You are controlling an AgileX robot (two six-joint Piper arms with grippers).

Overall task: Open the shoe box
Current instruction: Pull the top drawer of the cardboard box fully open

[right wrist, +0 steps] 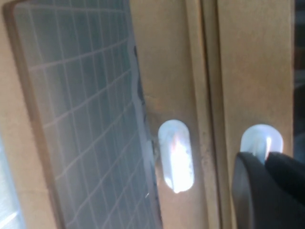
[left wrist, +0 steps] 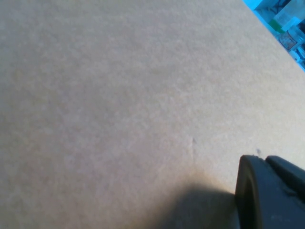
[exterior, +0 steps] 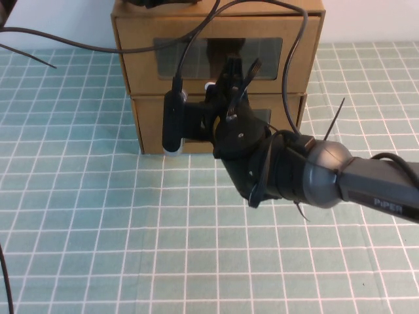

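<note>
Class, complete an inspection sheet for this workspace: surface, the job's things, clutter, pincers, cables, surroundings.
Surface: green gridded mat, lying flat.
Job's things: upper shoe box stacked on lower shoe box; both windowed cardboard, fronts look closed.
Clutter: nothing seen.
Pincers: right pincer shut, at the boxes' fronts; left pincer close over plain cardboard.
Cables: black cables trail over the mat and boxes.
Surroundings: pale wall behind.

Two boxes stacked at the far centre of the table (exterior: 98,229): upper box (exterior: 137,65) on lower box (exterior: 152,127), fronts facing the robot. Right arm (exterior: 366,180) enters from the right. Right gripper (exterior: 241,70) at upper box front, above the seam. Left gripper (left wrist: 269,191) close over a flat cardboard face; cannot tell which.
</note>
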